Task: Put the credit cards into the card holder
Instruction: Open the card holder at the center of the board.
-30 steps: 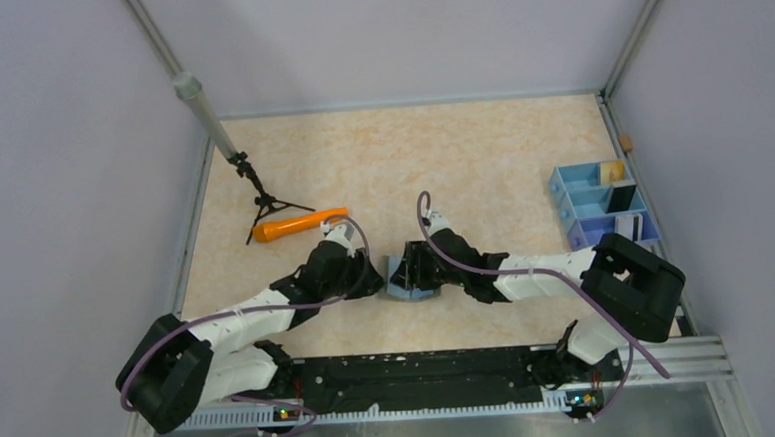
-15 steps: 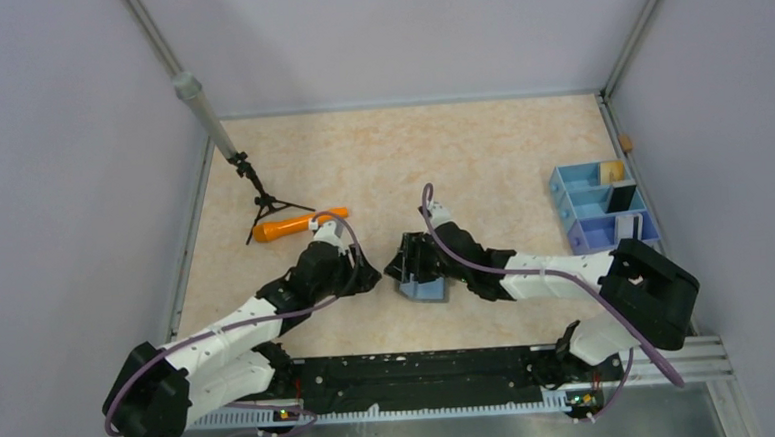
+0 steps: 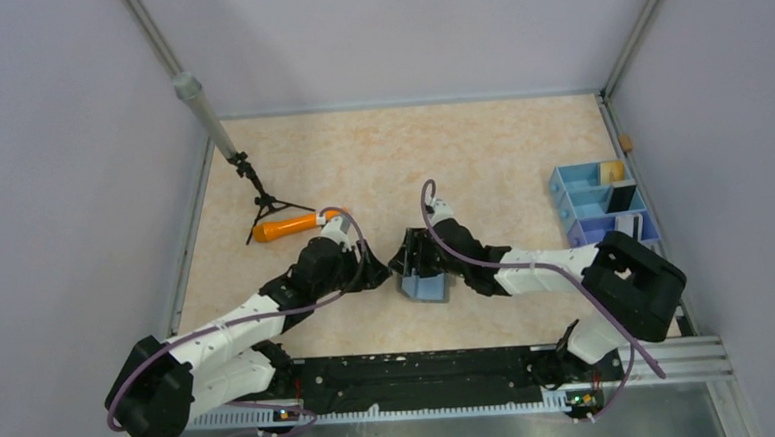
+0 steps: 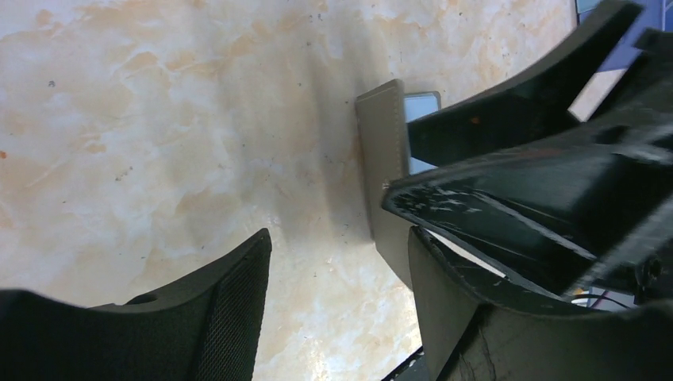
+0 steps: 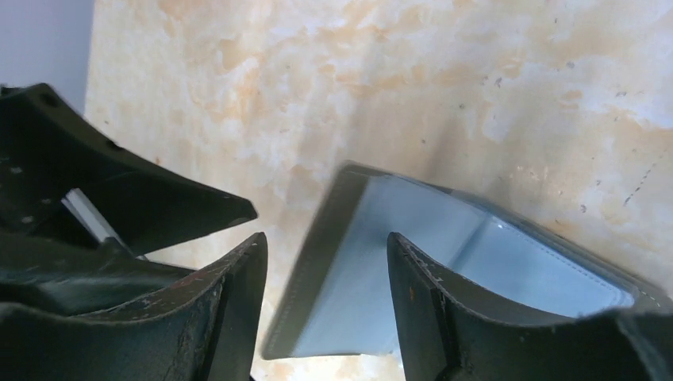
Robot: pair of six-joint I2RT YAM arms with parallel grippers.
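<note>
Here, low in the centre of the top view, your two arms reach in from the bottom edge of the frame and meet over the bench [image 3: 501,162]. Your left gripper [image 3: 375,276] has its fingers spread. In its wrist view the left gripper [image 4: 340,238] shows bare bench between the two dark fingers [image 4: 214,317], and the grey outer edge of the card holder [image 4: 385,143] stands just beside the right-hand one.

Your right gripper [image 3: 412,269] sits directly over the card holder [image 3: 429,290], which lies open just below the centre of the frame with its light blue lining up. In the right wrist view the right gripper [image 5: 325,238] also has its fingers [image 5: 428,309] parted. They straddle the open card holder [image 5: 428,218], but you cannot tell whether either one touches it. The two grippers are just beside each other.

Farther up on the left lies an orange stick [image 3: 286,227], its end against a small black tripod [image 3: 262,200] that hangs from a grey pole [image 3: 206,113]. At the right edge, well apart from the card holder, a compartment tray [image 3: 568,191] holds what look like a black credit card [image 3: 622,198] and a white credit card [image 3: 637,227], both standing upright.
</note>
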